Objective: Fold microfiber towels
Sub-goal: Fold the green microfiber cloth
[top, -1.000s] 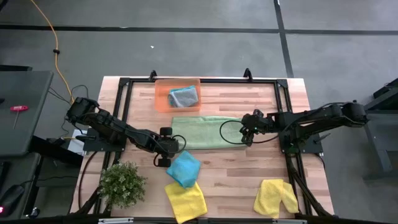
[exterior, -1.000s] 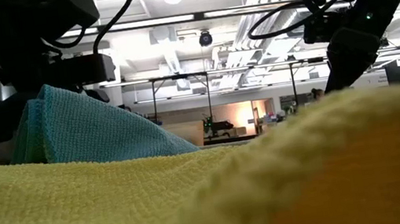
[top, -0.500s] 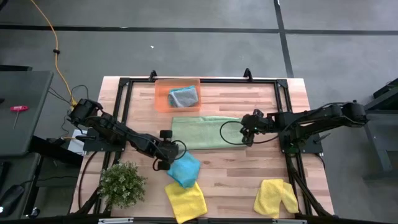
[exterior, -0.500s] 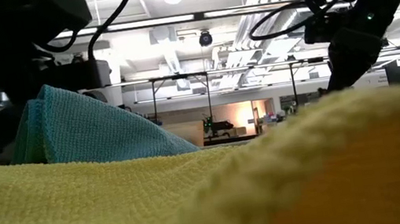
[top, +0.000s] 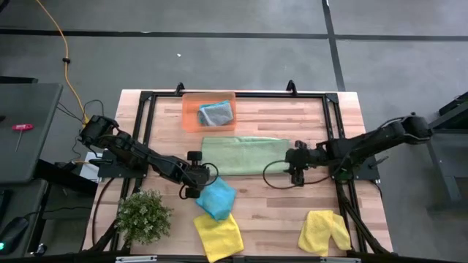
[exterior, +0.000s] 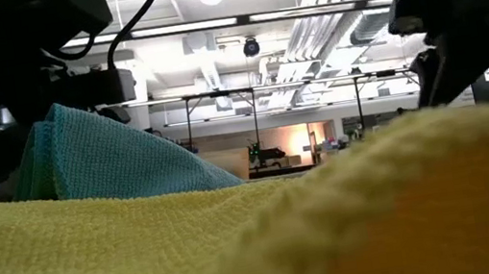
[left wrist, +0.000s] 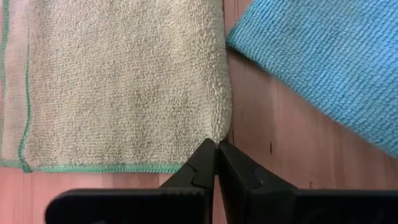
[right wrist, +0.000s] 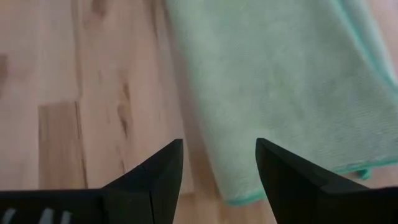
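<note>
The left gripper point(left wrist: 216, 163) is sitting at the near left corner of the light green towel point(top: 243, 155), its 2 fingers pressed fully together right at the towel's edge. From the left wrist view I cannot tell whether any cloth is actually caught between the tips, though the placement suggests a corner pinch meant to lift that end and carry it over for a fold.

The right gripper point(top: 297, 175) is hovering with its fingers spread wide just off the towel's opposite near corner, holding nothing; it is probably lining up to take that corner so both ends rise together.

The light green towel is lying flat as a long rectangle in the middle of the worktop point(top: 292, 212), with a darker green stitched hem and a nubby pile, and already looking folded once along its length.

A teal-blue towel point(top: 216, 197) is lying just beside the left gripper. 2 yellow towels point(top: 219, 235) are waiting along the front edge. A folded grey towel point(top: 216, 113) is resting in the orange tray point(top: 191, 115) at the back.
</note>
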